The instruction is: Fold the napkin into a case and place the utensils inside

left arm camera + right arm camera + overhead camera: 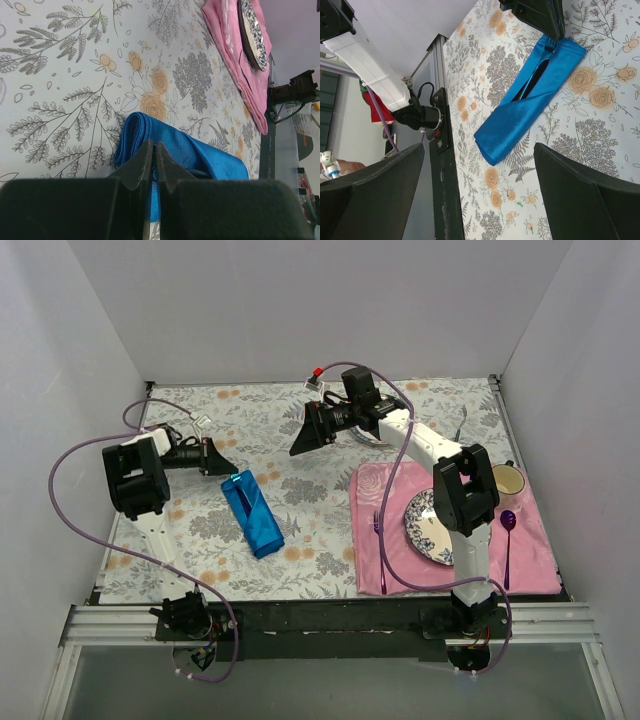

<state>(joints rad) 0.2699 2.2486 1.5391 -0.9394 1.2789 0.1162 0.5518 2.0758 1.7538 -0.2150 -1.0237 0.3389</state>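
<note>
Right wrist view, upper right: slim dark utensils [534,75] appear seated in the narrow royal-blue cloth case [520,117]. Left gripper [152,147] clenched at its mouth, right gripper [480,167] released. Next: retract clear.

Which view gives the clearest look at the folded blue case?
Right wrist: nearly the whole case lies in view, its slit showing utensils tucked inside. Top external shows the case whole but small. Left wrist shows much of the case, partly behind the shut left gripper.
</note>
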